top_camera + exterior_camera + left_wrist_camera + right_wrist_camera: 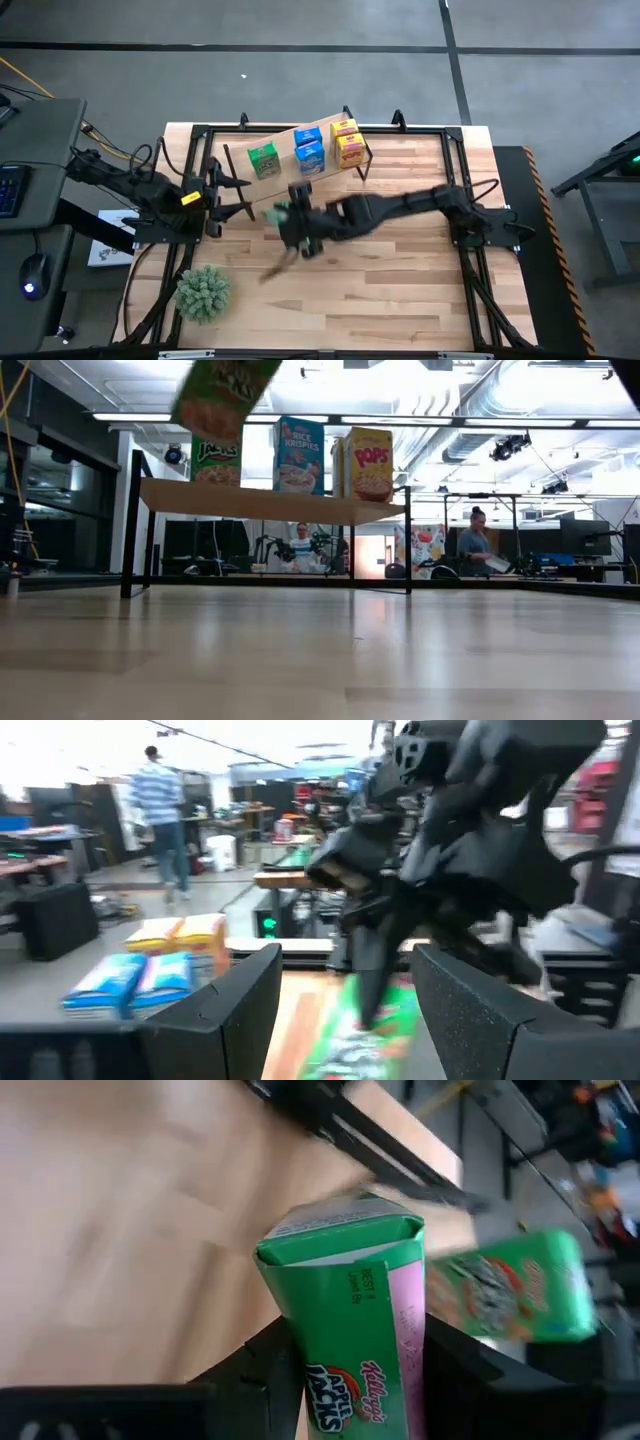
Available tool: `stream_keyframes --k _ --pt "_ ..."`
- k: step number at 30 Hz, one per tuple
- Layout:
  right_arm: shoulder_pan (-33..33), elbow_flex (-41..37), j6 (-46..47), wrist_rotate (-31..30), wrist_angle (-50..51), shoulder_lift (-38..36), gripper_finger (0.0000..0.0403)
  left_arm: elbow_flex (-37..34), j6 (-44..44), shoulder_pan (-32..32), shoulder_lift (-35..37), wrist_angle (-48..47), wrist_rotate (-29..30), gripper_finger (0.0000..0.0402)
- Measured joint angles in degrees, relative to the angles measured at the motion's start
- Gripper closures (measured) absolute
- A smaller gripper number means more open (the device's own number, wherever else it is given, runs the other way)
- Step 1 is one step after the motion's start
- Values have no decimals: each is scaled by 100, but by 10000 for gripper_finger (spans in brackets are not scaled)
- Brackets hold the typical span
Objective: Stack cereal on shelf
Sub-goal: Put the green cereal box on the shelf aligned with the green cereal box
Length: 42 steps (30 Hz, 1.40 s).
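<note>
The sloped light-wood shelf (pixel 300 165) stands at the table's far middle on black legs. On it stand a green carton (pixel 263 160), blue cartons (pixel 309 150) and yellow cartons (pixel 347 143); they also show in the low view (pixel 298 455). My right gripper (pixel 290 218) reaches in front of the shelf's left part, shut on another green carton (pixel 350 1320). That carton shows high and tilted in the low view (pixel 225 390). My left gripper (pixel 240 196) is open and empty at the table's left, pointing toward the right gripper. My right gripper pinches the green Apple Jacks carton between its two fingers (pixel 270 1370), on the carton's two opposite faces (pixel 300 1350). The carton's folded end (pixel 340 1235) sticks out past the fingertips. The carton is lifted clear of the table and tilted.
A round spiky green plant (pixel 203 292) stands at the table's near left corner. The black frame (pixel 455 190) runs around the tabletop. Bare tabletop lies in front of the shelf toward the near and right edges. People show in the room beyond the table.
</note>
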State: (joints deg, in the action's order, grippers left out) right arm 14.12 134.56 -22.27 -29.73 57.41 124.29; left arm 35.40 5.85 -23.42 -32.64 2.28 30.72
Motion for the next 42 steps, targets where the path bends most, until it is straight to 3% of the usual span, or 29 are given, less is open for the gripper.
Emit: stream_keyframes --k 5,9,15,25,35,42 --pt "-598 0 -436 -49 -587 -2 258 0 44 0 80 -143 794 188" --pt "-911 -20 -624 453 -467 -4 258 0 92 0 80 -196 1394 188" --pt "-1134 -48 -629 857 -228 -4 258 0 89 0 80 -233 1772 188" --pt "-1488 -48 -631 1907 40 -4 258 0 -144 0 78 -206 1725 188" --pt "-1590 -37 -429 2049 18 19 258 0 -733 0 -130 -492 580 188" --pt "-1572 -37 -342 2117 24 24 258 4 -611 4 -279 -493 734 188"
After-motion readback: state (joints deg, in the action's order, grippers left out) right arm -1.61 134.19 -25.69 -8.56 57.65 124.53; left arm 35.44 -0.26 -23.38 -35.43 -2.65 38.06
